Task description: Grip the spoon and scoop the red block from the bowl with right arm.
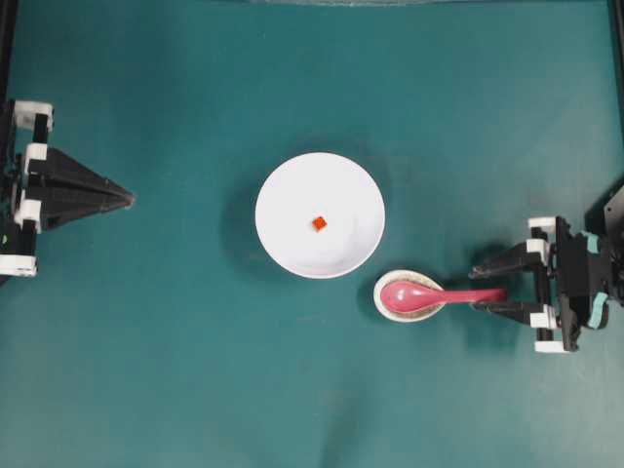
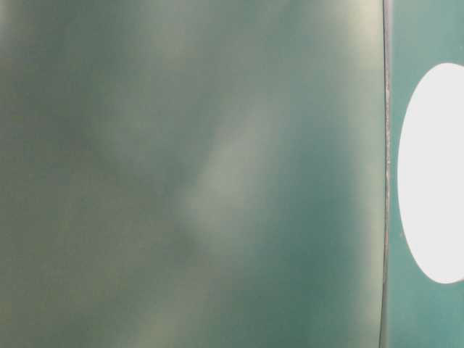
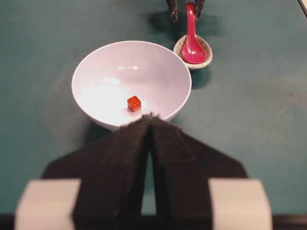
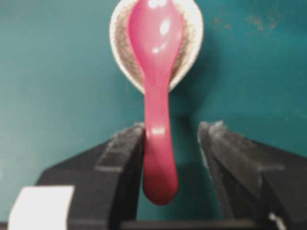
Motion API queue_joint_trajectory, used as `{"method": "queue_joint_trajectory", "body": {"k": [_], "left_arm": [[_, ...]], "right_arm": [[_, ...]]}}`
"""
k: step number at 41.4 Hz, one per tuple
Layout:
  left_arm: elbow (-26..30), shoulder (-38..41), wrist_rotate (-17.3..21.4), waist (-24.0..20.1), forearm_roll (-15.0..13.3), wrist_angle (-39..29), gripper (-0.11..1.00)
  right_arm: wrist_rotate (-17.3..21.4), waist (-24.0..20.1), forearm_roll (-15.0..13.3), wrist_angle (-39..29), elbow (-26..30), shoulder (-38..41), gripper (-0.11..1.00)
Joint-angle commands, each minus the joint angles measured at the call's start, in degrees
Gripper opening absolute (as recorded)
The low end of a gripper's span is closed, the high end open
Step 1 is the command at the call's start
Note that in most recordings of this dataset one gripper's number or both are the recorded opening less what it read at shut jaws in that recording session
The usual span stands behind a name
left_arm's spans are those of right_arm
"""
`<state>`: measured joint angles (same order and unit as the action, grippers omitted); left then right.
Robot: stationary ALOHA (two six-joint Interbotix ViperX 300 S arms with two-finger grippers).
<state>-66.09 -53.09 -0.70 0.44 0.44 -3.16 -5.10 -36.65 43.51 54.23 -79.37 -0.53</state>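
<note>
The white bowl (image 1: 292, 190) stands mid-table with the tiny red block (image 1: 319, 223) on its floor. To its right the pink-red spoon (image 1: 429, 293) lies with its scoop in a small speckled rest (image 1: 386, 306), handle pointing right. My right gripper (image 1: 480, 289) is open, one finger on either side of the handle's end. In the right wrist view the spoon's handle (image 4: 157, 143) lies against the left finger (image 4: 122, 148), with a gap to the other one. My left gripper (image 1: 127, 199) is shut and empty at the far left, pointing at the bowl (image 3: 110, 62) and block (image 3: 134, 103).
Bare teal table surface lies all around the bowl and the rest (image 4: 192, 43). The table-level view is a green blur with a white oval at its right edge.
</note>
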Motion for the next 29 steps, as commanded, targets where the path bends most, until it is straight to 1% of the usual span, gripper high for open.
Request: {"method": "queue_joint_trajectory", "body": {"k": [1, 9, 21, 29], "left_arm": [[0.79, 0.44, -0.09, 0.18, 0.0, 0.18, 0.0], [0.79, 0.44, 0.0, 0.18, 0.09, 0.18, 0.0], [0.79, 0.44, 0.09, 0.18, 0.09, 0.18, 0.0], [0.79, 0.44, 0.09, 0.09, 0.09, 0.18, 0.0]], "right_arm": [[0.18, -0.79, 0.62, 1.14, 0.0, 0.0, 0.54], [0.53, -1.67, 1.32, 1.14, -0.09, 0.09, 0.54], [0.79, -1.85, 1.32, 1.23, -0.09, 0.18, 0.53], [0.7, -1.85, 1.32, 2.2, -0.18, 0.18, 0.45]]}}
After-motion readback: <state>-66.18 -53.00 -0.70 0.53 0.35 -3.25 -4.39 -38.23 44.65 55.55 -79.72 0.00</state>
